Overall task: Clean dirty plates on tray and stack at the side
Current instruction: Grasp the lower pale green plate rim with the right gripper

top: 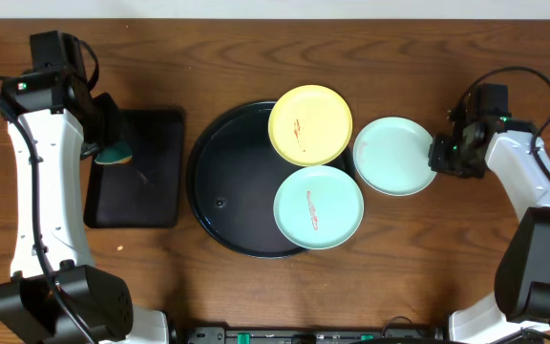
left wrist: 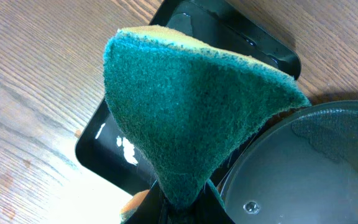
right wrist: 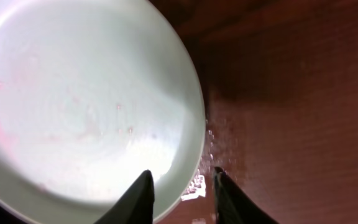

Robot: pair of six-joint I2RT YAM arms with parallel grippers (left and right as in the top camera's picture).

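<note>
little done — smeared yellow plate (top: 310, 124) and mint plate (top: 318, 206) lay on the tray (top: 220, 191); a third plate (top: 394, 155), faintly pink, sat on the tabletop (top: 256, 38) at frame right, right jaws apart astride its rim. left jaws clamped the sponge (left wrist: 191, 106) — no stack.

Probably a robotics lab: cabled white left arm (top: 41, 191) and right arm (top: 528, 177) at a plain wooden table (top: 418, 277)

Yellow plate (top: 310, 124), red-smeared mint plate (top: 318, 207), black tray (top: 220, 177), teal sponge (left wrist: 191, 106)
</note>
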